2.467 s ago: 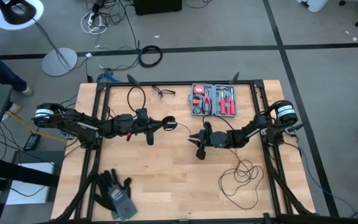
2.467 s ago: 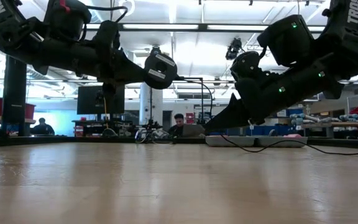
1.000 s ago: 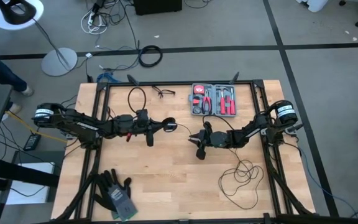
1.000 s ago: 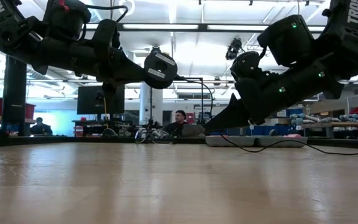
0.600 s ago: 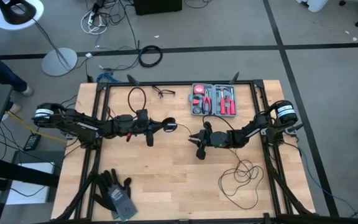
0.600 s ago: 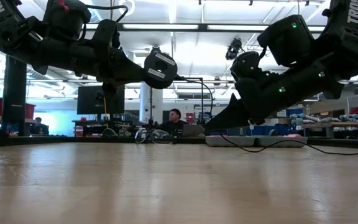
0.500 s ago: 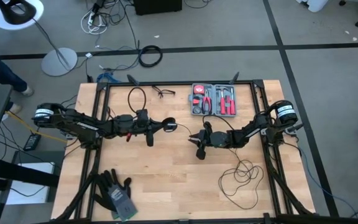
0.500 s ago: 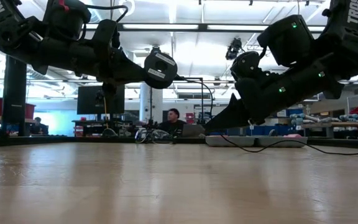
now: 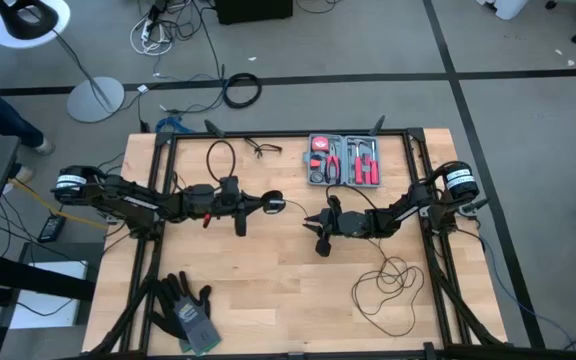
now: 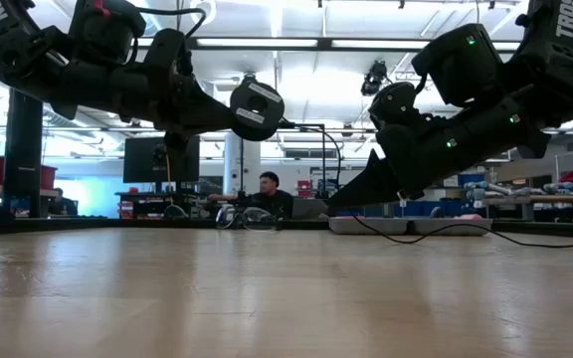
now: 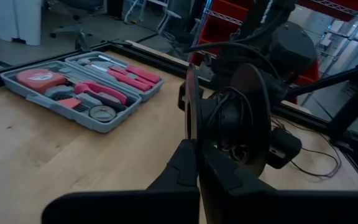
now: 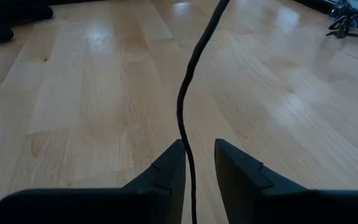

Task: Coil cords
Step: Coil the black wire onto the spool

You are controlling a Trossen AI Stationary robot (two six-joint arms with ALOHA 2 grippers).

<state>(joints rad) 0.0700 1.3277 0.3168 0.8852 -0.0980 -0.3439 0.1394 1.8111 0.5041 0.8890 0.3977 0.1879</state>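
Left claw (image 9: pixel 268 201): mine, left of centre in the overhead frame, raised off the desk (image 9: pixel 268 290) — fingers pressed together on the puck (image 9: pixel 275 200), gripped on its edge so the disc stands upright in my wrist view.

Right claw (image 9: pixel 317 238): mine too, right of centre, fingers partly spread with the cord (image 12: pixel 188 106) running through the gap between them; whether they actually pinch it I cannot tell.

Cord, place: the thin black line leaves the puck, arcs across to my right claw, then trails to a loose tangle (image 9: pixel 388 285) at the lower right of the overhead frame.

Cord, direction: the held span runs roughly left to right across the frame; the puck's edge points toward the right arm, I judge.

Step in hand: winding the cord onto the puck in my left claw, by my reading.

Doing it well: keep the puck clamped steady, let the cord slide through the right fingers rather than yank — light tension, even turns, so the tangle feeds out without knotting.
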